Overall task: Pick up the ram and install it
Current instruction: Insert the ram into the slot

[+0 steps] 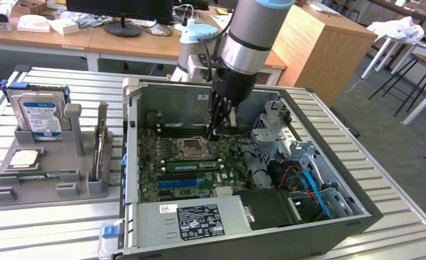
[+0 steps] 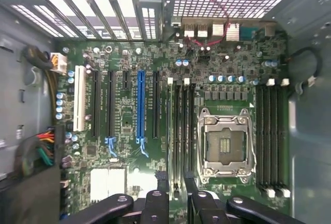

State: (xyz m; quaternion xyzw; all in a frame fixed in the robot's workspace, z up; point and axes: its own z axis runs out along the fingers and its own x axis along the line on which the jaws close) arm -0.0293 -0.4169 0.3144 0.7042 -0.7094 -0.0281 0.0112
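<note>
Inside the open computer case (image 1: 176,103) on the slatted worktop (image 1: 54,233), we see the ram (image 1: 192,165) standing on edge in a memory slot at board level. It sits just beside the empty CPU socket (image 1: 195,146), between that socket and the blue expansion slot (image 1: 184,183). From the wrist view we look almost straight down on it, so the ram (image 2: 168,131) reads as a thin pale line running the length of its slot, beside the socket (image 2: 226,141). Whether its end clips are latched we cannot tell.

The gripper (image 1: 218,132) hangs down into the case over one end of the memory slots. In the wrist view the gripper (image 2: 177,206) has its jaws apart, with bare board showing between them, and it grasps nothing.

Off to the exterior view's left, close beside the case, a grey tray (image 1: 46,192) holds a blue-labelled hard drive (image 1: 41,116).
</note>
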